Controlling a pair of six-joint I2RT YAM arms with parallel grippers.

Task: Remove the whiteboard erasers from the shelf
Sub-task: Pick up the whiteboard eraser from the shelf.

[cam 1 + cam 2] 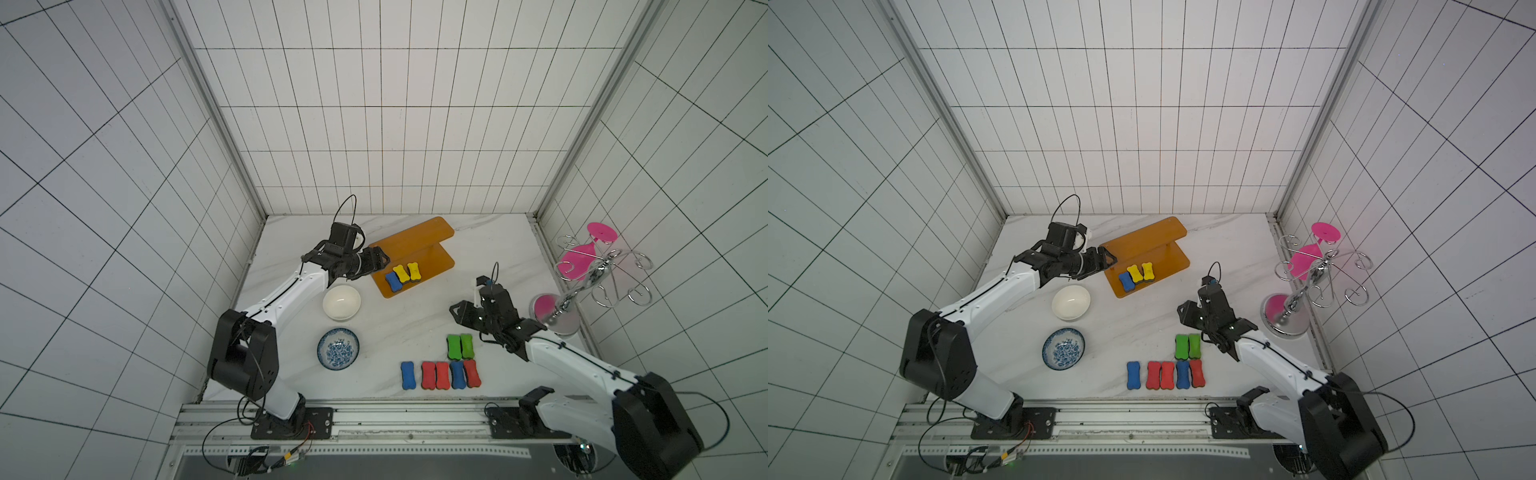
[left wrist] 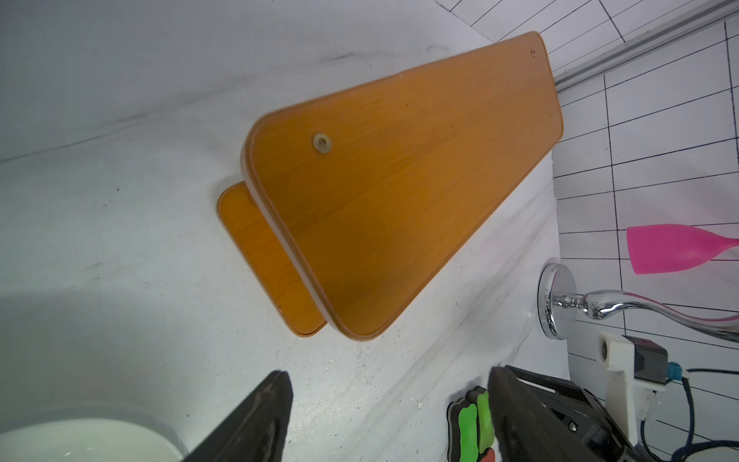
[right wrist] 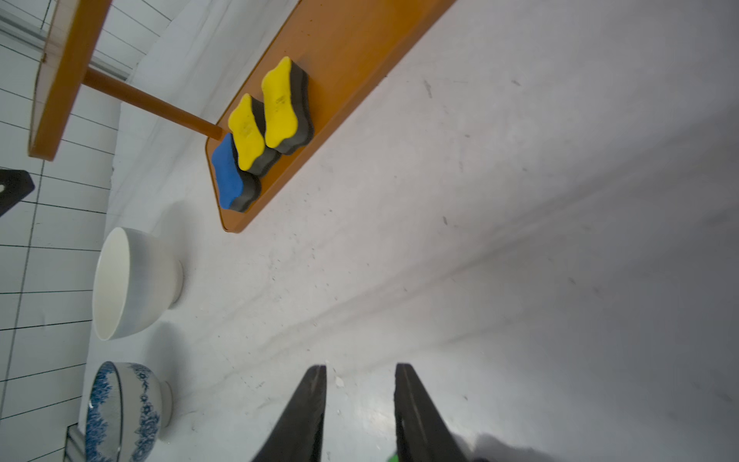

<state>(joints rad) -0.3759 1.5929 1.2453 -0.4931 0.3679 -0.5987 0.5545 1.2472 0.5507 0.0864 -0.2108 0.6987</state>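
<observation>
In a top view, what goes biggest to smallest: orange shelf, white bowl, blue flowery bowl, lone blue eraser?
Orange shelf, largest.
White bowl and blue flowery bowl: look alike, so unranked.
Lone blue eraser, smallest.

No legible text, label, brand, number or sign appears in any view. In the right wrist view, the yellow whiteboard eraser [image 3: 280,108] and its yellow neighbour [image 3: 246,132], both lying on the lower board of the shelf [image 3: 352,44], each bear a faint embossed mark on the top face. Both marks are too small to read.
</observation>
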